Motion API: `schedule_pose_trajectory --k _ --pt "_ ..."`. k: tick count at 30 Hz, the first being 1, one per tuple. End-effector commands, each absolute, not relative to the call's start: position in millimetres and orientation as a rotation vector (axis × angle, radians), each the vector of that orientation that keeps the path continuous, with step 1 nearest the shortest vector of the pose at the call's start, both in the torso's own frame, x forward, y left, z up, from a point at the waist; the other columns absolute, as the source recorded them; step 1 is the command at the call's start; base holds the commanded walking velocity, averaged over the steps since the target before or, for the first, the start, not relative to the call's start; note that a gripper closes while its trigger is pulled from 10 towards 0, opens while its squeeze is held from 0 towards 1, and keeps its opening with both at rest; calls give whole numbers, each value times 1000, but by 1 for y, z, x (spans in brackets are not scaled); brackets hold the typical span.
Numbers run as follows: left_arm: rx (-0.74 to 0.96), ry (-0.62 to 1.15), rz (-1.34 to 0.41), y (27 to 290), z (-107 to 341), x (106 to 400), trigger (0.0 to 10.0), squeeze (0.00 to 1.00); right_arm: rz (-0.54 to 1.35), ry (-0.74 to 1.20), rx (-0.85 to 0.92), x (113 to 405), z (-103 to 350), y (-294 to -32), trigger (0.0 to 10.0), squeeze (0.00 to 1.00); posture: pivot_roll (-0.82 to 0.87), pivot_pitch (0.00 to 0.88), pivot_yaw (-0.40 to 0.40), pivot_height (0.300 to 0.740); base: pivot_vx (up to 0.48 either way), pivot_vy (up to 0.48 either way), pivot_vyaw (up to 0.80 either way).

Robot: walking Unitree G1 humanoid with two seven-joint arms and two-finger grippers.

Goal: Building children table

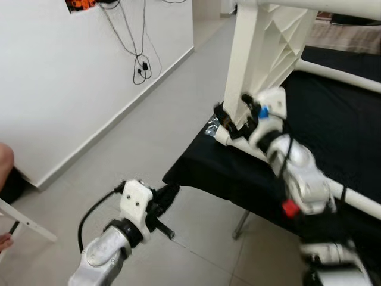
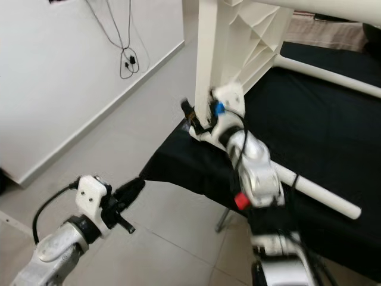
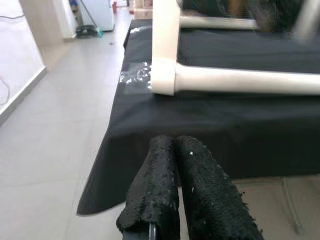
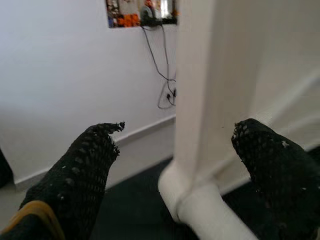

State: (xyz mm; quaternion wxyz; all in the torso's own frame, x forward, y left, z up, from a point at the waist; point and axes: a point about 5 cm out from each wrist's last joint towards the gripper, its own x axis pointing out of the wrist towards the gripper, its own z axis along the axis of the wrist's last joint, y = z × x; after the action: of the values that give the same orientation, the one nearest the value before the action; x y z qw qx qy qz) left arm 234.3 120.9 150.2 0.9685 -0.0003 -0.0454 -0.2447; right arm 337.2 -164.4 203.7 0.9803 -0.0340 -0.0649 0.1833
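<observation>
A white plastic table part stands on a black-covered surface (image 1: 333, 119): an upright ribbed leg panel (image 1: 262, 53) joined at its foot to a long white tube (image 2: 321, 193). My right gripper (image 1: 231, 122) is at the foot of that panel, open, with its fingers (image 4: 80, 175) on either side of the leg (image 4: 200, 100). My left gripper (image 1: 166, 196) is at about table height just off the cloth's corner, shut and empty, its fingertips (image 3: 175, 150) pointing at the cloth edge.
A white wall (image 1: 71, 77) with a dangling black cable (image 1: 141, 65) runs on the left. A person's knee (image 1: 5, 158) and a white chair leg (image 1: 27, 221) show at the far left. Grey tiled floor (image 1: 155, 125) lies between the wall and the covered surface.
</observation>
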Motion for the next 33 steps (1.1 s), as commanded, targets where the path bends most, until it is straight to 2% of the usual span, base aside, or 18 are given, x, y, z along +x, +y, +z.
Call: schedule_pose_trajectory --k 1,6,9,18,25,33 --pt "17 -69 -454 128 145 236 10000 0 373 -140 -55 335 206 -162 10000 0 -54 101 52 740 0 0 0" --pt "32 -100 -423 129 150 244 10000 0 236 -66 -83 323 172 -178 10000 0 -69 89 58 740 0 0 0" --pt "54 -104 -434 126 150 245 10000 0 214 -43 -92 321 165 -178 10000 0 -70 85 58 740 0 -276 0" --pt "47 -91 -456 123 148 246 10000 0 211 -70 -119 323 172 -174 10000 0 -67 82 58 740 0 -450 0" --pt "26 -77 -427 125 147 250 10000 0 204 -53 -170 322 171 -179 10000 0 -68 84 53 740 0 0 0" --pt "28 -71 -390 128 146 254 10000 0 218 -44 -154 322 171 -175 10000 0 -68 82 55 740 0 0 -800"
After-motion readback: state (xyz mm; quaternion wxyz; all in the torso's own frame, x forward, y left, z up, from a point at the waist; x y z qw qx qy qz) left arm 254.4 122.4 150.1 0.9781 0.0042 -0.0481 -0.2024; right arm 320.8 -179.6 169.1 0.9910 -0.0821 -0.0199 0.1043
